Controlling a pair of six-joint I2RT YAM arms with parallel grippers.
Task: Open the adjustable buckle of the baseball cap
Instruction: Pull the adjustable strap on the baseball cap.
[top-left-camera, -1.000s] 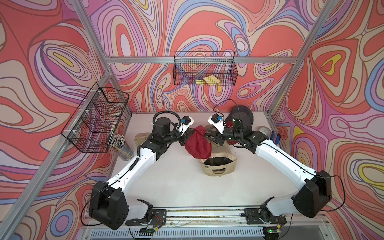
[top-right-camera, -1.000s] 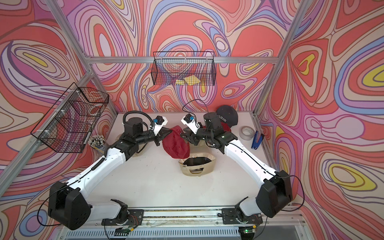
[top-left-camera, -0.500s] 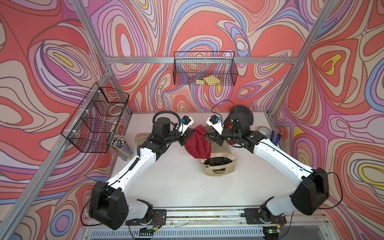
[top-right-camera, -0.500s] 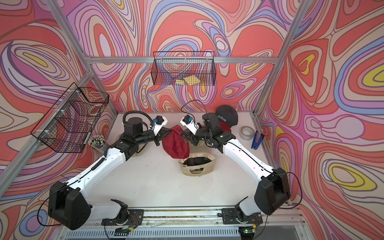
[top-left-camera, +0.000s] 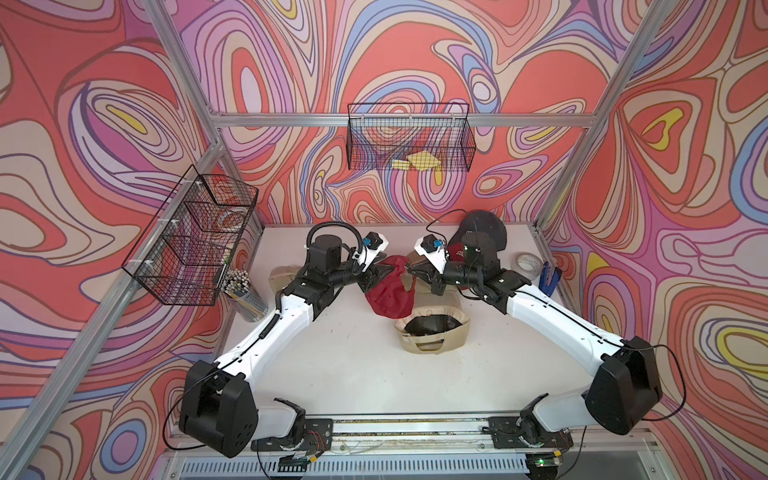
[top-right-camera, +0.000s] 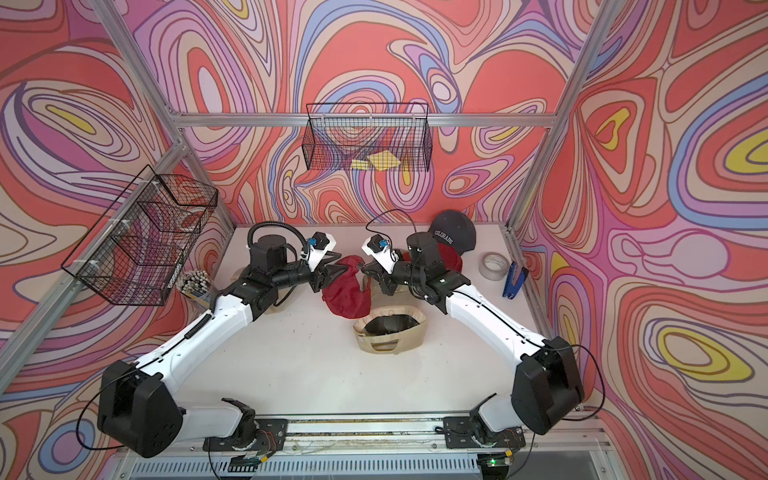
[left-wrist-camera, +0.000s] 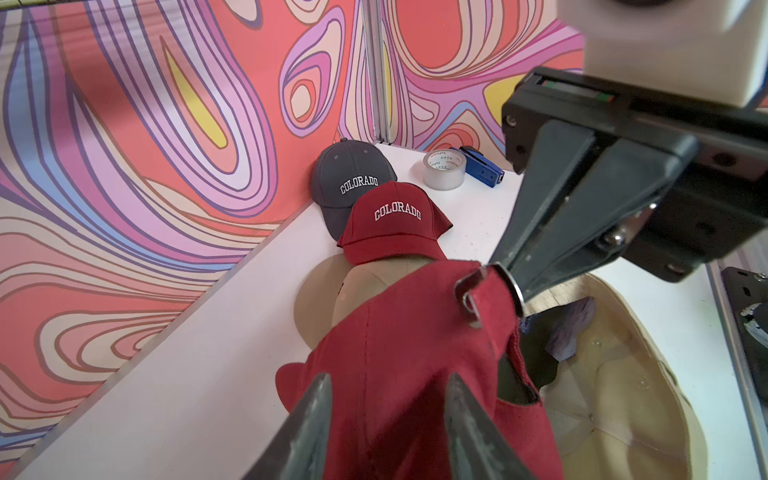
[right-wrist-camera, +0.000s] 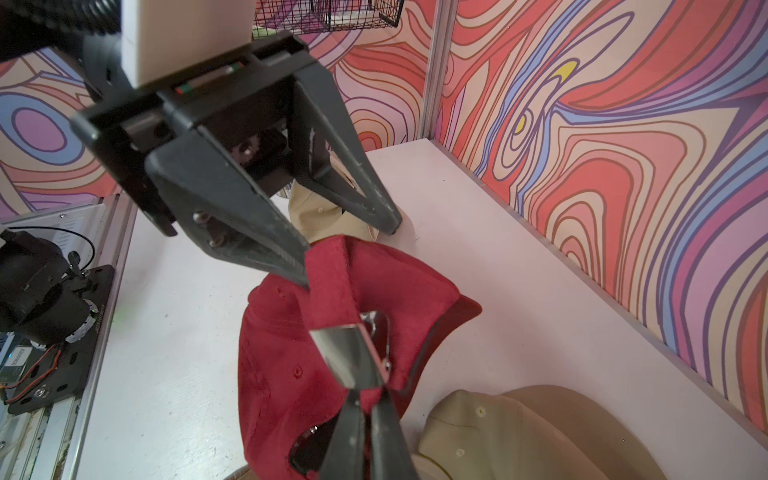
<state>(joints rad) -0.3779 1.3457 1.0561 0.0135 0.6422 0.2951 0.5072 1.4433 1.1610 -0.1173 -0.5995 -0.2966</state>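
Observation:
A red baseball cap (top-left-camera: 388, 291) (top-right-camera: 347, 291) hangs lifted between my two grippers at the table's back middle. My right gripper (right-wrist-camera: 365, 395) (top-left-camera: 411, 270) is shut on the cap's metal buckle (right-wrist-camera: 353, 357) (left-wrist-camera: 469, 291) at the strap. In the right wrist view, the left gripper (right-wrist-camera: 347, 249) (top-left-camera: 376, 270) stands open. One of its fingertips (right-wrist-camera: 303, 274) touches the loose red strap end (right-wrist-camera: 328, 266), and its other finger is well apart. In the left wrist view, the red cap fabric (left-wrist-camera: 390, 345) lies just beyond my spread left gripper (left-wrist-camera: 390, 376).
An upturned beige cap (top-left-camera: 432, 328) lies just in front of the red one, and another beige cap (top-left-camera: 282, 278) sits under the left arm. A second red cap (left-wrist-camera: 395, 224), a grey cap (left-wrist-camera: 349, 178), a tape roll (left-wrist-camera: 444, 169) and a blue stapler (left-wrist-camera: 482, 166) occupy the back right corner.
My left gripper has opened and let go of the strap. My right gripper has closed on the buckle. The cap stays lifted between them.

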